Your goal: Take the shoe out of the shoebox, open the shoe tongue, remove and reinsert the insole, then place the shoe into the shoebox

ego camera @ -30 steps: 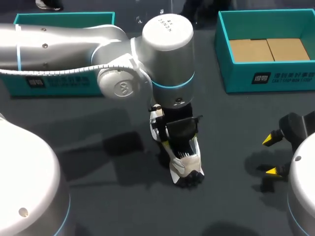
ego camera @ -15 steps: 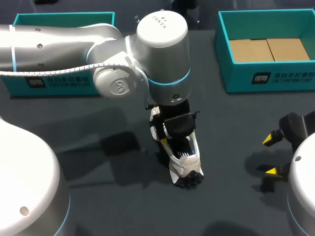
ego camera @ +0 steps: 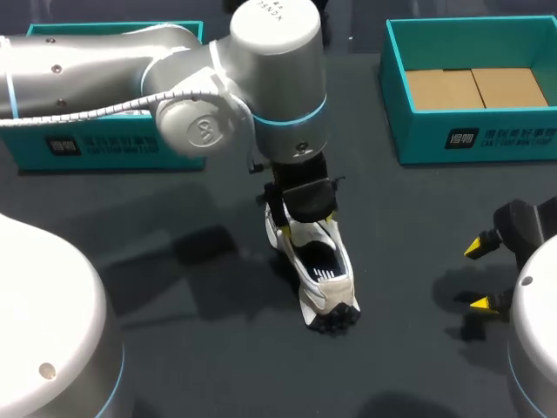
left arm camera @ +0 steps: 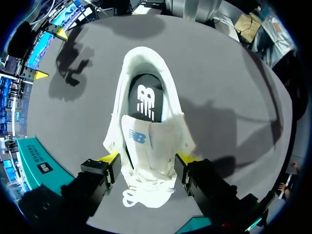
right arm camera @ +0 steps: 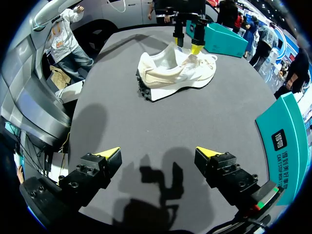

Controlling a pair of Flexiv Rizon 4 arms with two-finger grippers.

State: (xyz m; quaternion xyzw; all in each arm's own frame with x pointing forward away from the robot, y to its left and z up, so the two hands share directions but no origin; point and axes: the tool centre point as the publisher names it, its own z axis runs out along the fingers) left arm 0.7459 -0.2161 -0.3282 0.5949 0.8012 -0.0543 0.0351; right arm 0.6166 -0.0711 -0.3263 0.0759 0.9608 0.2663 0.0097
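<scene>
Shoe (ego camera: 318,266) lies on the table (ego camera: 200,366) at the centre of the head view, heel toward the lower edge, well apart from the teal shoebox (ego camera: 470,139) at upper right. Your left gripper (ego camera: 309,228) hangs over its toe end. Your right gripper (ego camera: 477,276) sits at the right edge, spread open and empty. With nothing bracing the shoe, any pull would likely slide or lift it whole.

From the left wrist, the left gripper (left arm camera: 147,158) has its fingers wide apart, over the laced forefoot, gripping nothing; whether the tips brush the upper you cannot tell. The tongue (left arm camera: 141,141) lies between them, with the black insole (left arm camera: 145,97) ahead in the heel. Close here and you would likely pinch the tongue, not the whole forefoot. The loose laces (left arm camera: 146,195) under the gripper could snag a tip.

From the right wrist, the right gripper (right arm camera: 157,152) is wide open over bare table, the shoe (right arm camera: 175,73) well ahead of it. Bringing it in to steady the heel risks knocking the shoe or the other arm.
</scene>
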